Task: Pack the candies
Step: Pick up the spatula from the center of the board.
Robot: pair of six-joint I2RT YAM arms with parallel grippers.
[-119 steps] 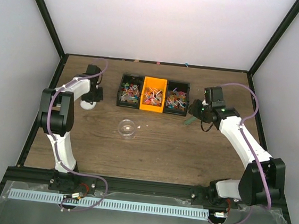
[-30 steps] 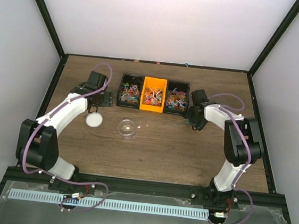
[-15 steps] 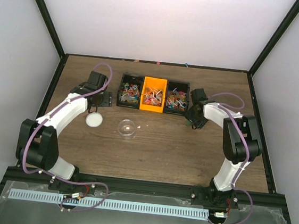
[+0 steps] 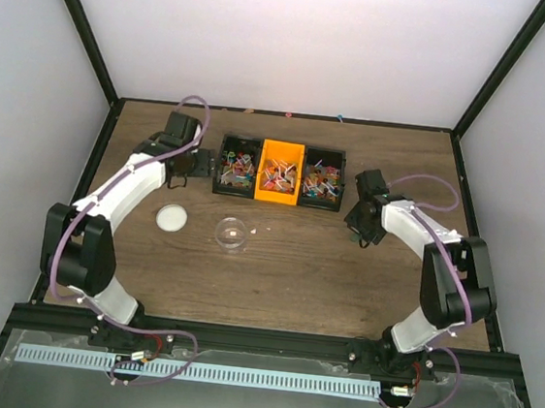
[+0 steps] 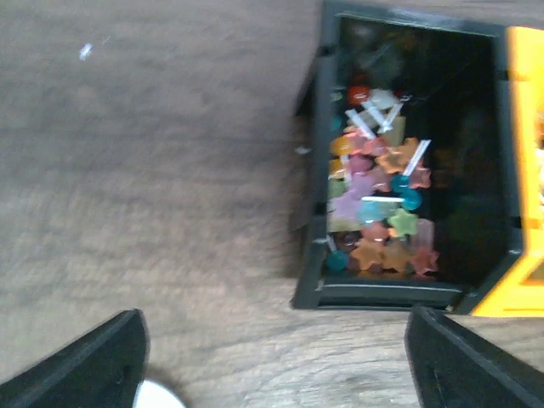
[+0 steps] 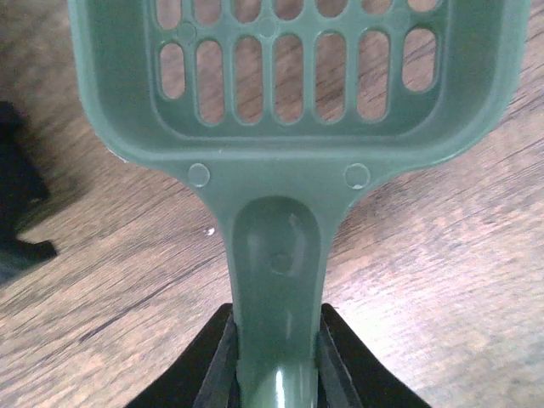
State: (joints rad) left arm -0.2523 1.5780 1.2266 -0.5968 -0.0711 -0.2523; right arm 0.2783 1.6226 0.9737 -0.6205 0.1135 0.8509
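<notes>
Three boxes are sitting in a row on the table (image 4: 293,284): a left black box (image 4: 234,192), an orange box (image 4: 277,200) and a right black box (image 4: 319,206). The candies (image 5: 374,212) are filling them, far too many to count. One clear jar (image 4: 220,235), one white lid (image 4: 171,217) and one green scoop (image 6: 276,246) are sitting out. Two robot arms are reaching in, a left arm (image 4: 123,188) and a right arm (image 4: 412,224).

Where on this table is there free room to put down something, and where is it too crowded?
Free: the wide bare table between the clear jar and the near edge; also the far-right corner beyond the right gripper. Crowded: the three bins, with the left gripper at one end and the green scoop near the other; white lid beside the jar.
</notes>
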